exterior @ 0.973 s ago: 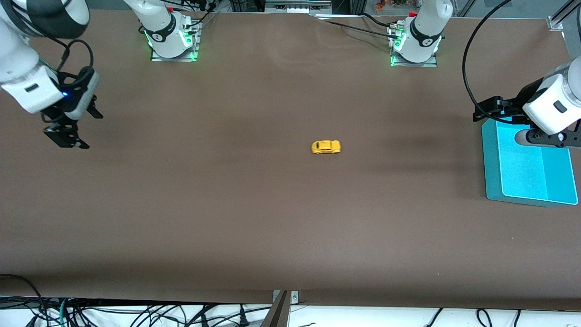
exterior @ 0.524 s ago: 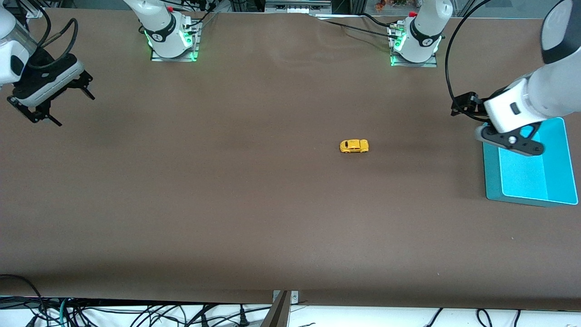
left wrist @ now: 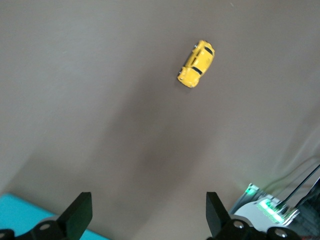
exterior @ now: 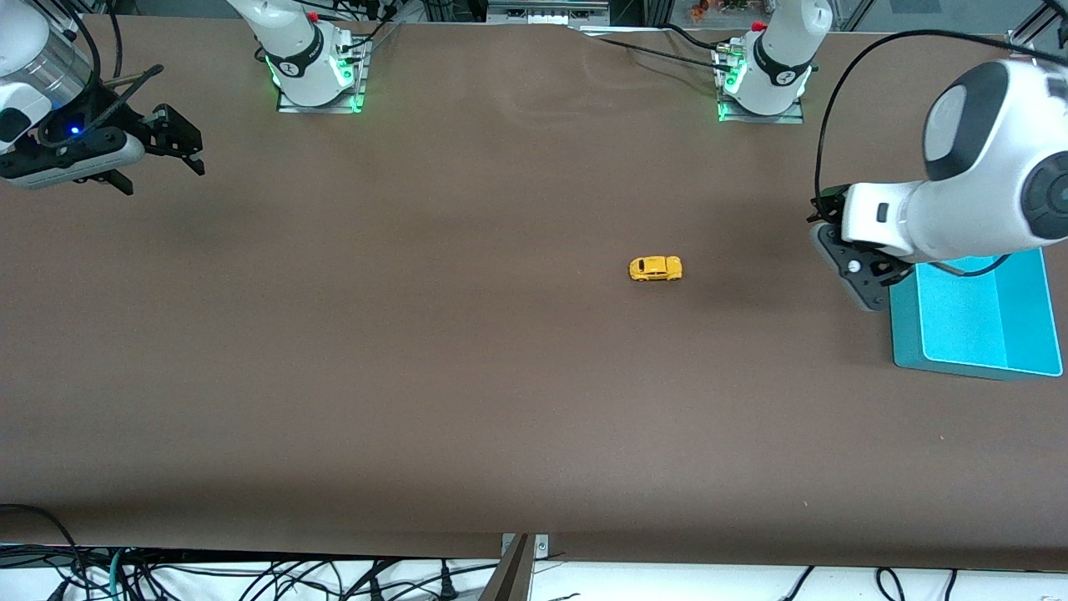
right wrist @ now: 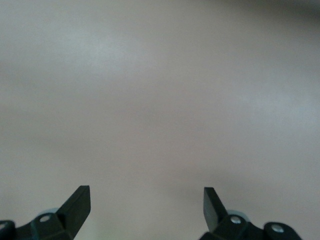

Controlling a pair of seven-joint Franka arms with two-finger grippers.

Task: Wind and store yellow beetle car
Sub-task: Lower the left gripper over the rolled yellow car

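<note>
Yellow beetle car [exterior: 656,268]: light, rigid, probably slick; grasp across its flanks; sits mid-table, toward my left arm's end; left gripper [left wrist: 146,220] open, over bare table beside teal tray [exterior: 905,334]; right gripper [right wrist: 146,206] open, waiting.

Yellow beetle car [exterior: 656,269]: bright yellow body, dark windows. Table [exterior: 467,376]: plain brown, no pattern. Tray [exterior: 905,338]: cyan w/ teal rim. Grippers: black fingers, white housings. Arm bases: lit green.
</note>
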